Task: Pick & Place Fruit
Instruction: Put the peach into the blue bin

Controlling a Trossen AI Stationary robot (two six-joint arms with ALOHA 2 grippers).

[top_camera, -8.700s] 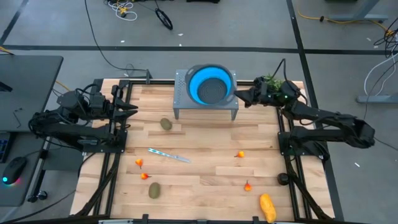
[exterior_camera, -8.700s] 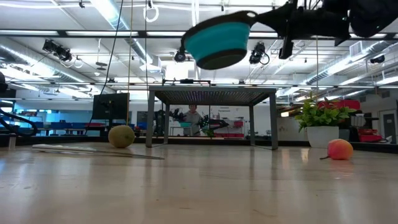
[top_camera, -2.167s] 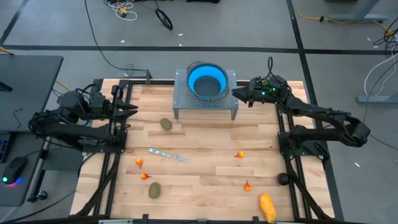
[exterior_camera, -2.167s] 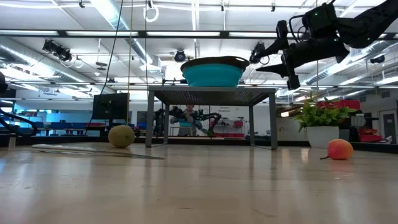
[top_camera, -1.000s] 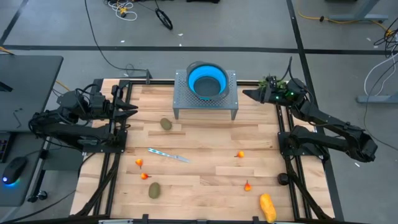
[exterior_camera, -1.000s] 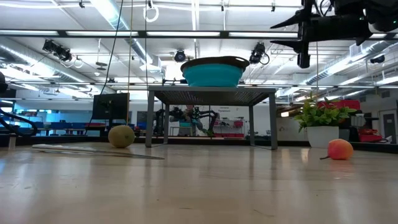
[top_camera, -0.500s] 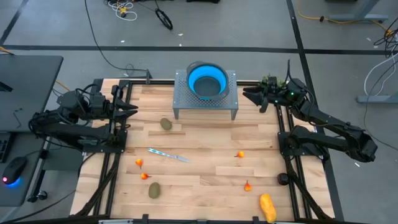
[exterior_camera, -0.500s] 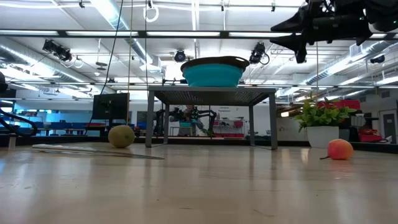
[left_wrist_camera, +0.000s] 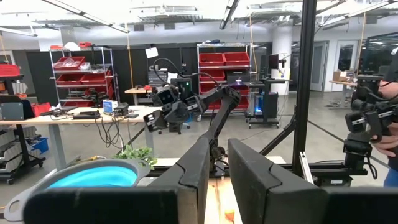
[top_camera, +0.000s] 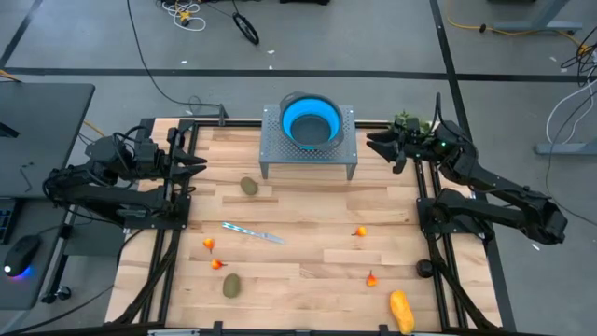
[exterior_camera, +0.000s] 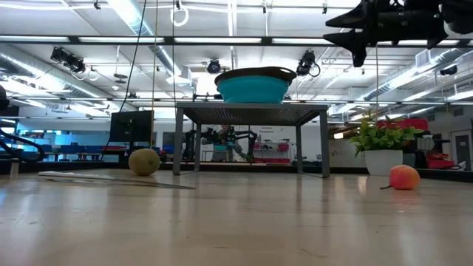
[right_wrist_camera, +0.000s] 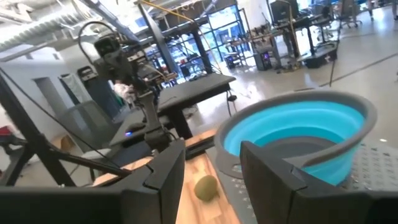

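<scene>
The fruit lies scattered on the wooden table: one kiwi near the stand, another at the near left, a yellow-orange fruit at the near right, and several tiny red-orange ones, such as. A blue bowl sits on a perforated metal stand at the far middle. My right gripper hovers open and empty, level with the bowl and to its right. My left gripper waits raised at the table's left edge, with a narrow gap between its fingers and nothing in it.
A slim silvery knife-like stick lies left of centre. A green plant sprig in a white pot stands at the far right corner, just behind my right gripper. Dark frame rails run along both sides. A person shows beyond the table.
My right gripper has rolled about its own pointing line, so its fingers now stand slanted instead of one above the other. It stays beside the bowl and has opened. The bowl has been set down on the stand.
</scene>
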